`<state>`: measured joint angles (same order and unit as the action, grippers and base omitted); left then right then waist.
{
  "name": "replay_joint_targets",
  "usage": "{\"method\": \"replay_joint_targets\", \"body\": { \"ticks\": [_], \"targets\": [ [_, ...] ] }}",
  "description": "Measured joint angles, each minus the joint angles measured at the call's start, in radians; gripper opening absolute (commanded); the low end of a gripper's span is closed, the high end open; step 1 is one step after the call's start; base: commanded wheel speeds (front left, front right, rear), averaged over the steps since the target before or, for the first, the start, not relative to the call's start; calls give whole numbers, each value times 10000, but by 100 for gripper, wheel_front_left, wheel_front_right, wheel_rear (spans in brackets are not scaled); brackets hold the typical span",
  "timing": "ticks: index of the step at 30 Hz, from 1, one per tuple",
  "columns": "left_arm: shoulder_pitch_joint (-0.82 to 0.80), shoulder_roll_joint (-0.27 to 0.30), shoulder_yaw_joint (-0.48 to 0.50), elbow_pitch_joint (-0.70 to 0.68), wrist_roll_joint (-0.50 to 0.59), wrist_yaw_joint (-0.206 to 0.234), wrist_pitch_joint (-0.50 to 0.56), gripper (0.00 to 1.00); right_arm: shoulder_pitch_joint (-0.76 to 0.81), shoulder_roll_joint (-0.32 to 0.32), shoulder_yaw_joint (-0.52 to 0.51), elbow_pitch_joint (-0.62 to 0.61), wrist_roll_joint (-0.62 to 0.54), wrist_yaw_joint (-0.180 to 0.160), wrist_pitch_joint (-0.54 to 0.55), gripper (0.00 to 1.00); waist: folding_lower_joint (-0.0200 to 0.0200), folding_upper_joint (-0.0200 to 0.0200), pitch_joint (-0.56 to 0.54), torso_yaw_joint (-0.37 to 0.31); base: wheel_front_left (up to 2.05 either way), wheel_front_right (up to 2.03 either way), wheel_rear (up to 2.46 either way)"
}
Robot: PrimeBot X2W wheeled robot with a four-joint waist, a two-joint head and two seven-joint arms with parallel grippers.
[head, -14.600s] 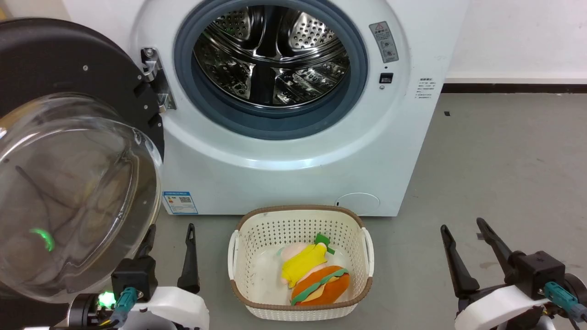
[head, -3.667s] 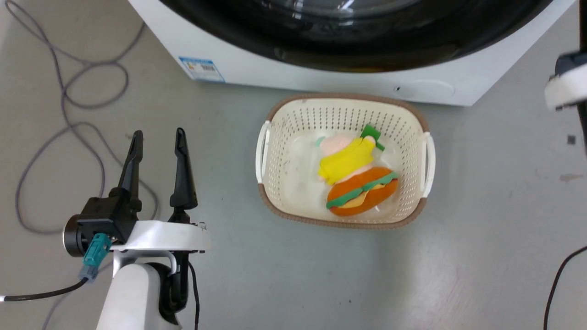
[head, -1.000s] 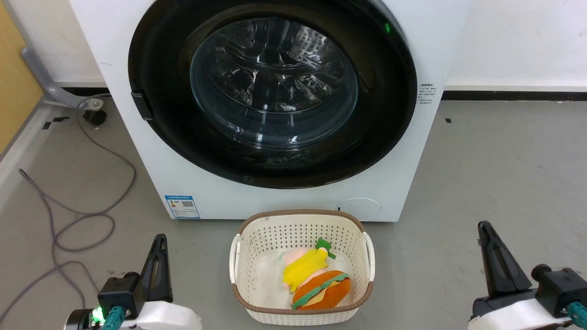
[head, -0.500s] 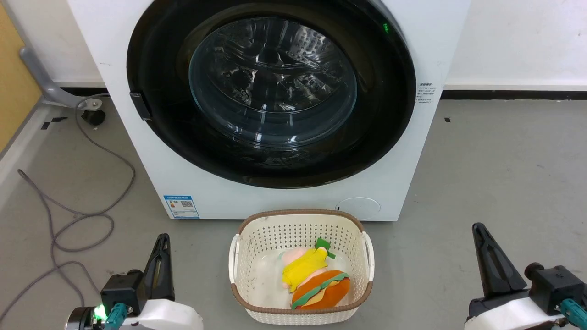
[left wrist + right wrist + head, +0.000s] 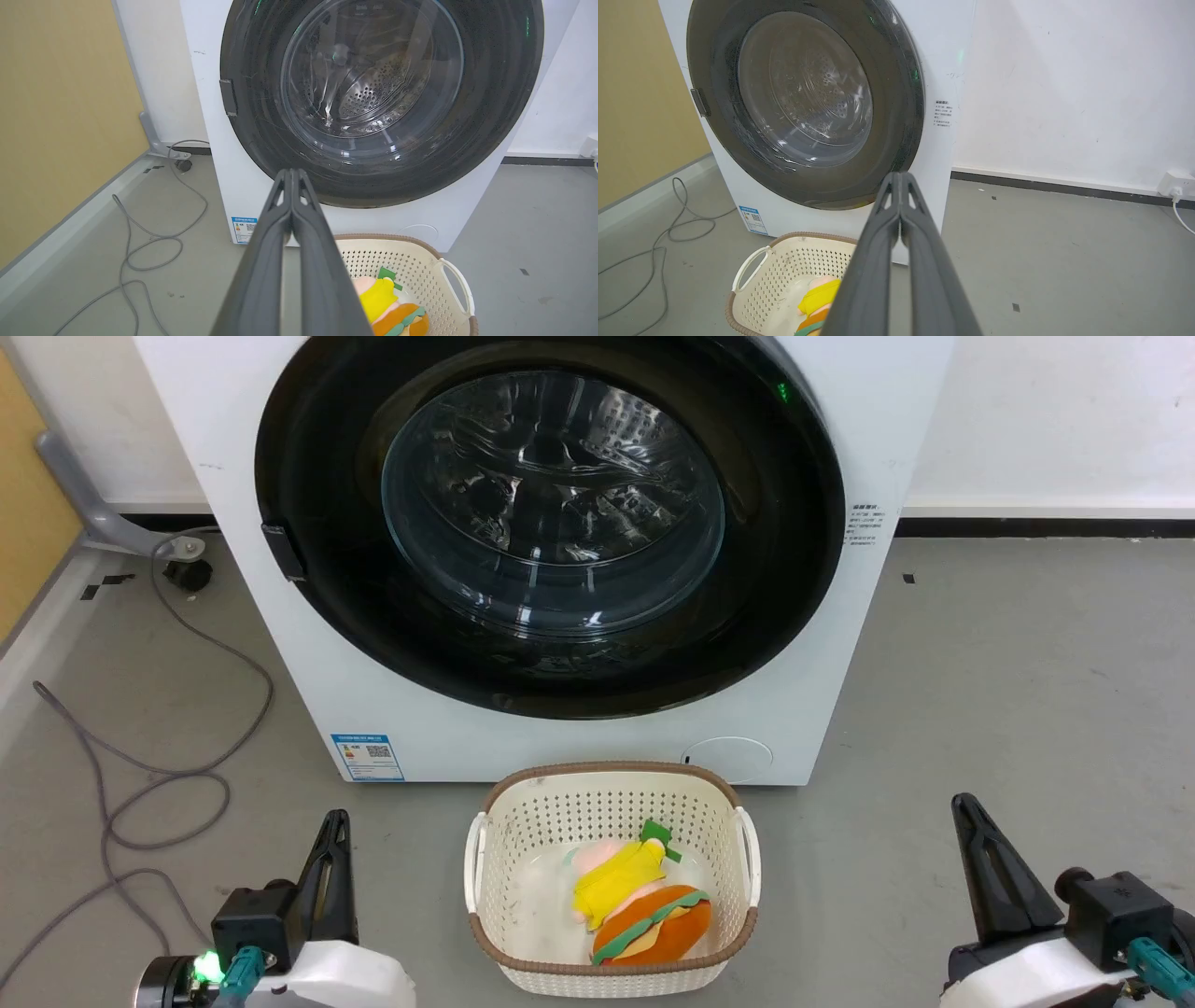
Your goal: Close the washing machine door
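Washing machine door (image 5: 551,513) lies flush on the washing machine (image 5: 560,751), and my left tool (image 5: 290,172) and right tool (image 5: 900,175) hang well short of it, fingers (image 5: 261,270) pressed together, empty.

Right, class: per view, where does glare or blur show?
Head view: pale reflections streak the glass of the washing machine door. Left wrist view: the left gripper looms large and soft, near the lens. Right wrist view: the right gripper looks equally soft.
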<state>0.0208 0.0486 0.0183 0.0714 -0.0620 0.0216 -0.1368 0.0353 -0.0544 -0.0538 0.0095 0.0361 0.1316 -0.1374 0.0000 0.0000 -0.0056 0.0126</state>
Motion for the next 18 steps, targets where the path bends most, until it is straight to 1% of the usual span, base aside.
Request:
{"method": "replay_joint_targets", "body": {
  "ticks": [18],
  "targets": [
    [-10, 0, -46, -173, 136, -69, 372, 0, -55, 0, 159, -6, -31, 0, 364, 0, -1, 0, 15, -34, 0, 0, 0]
  ]
}}
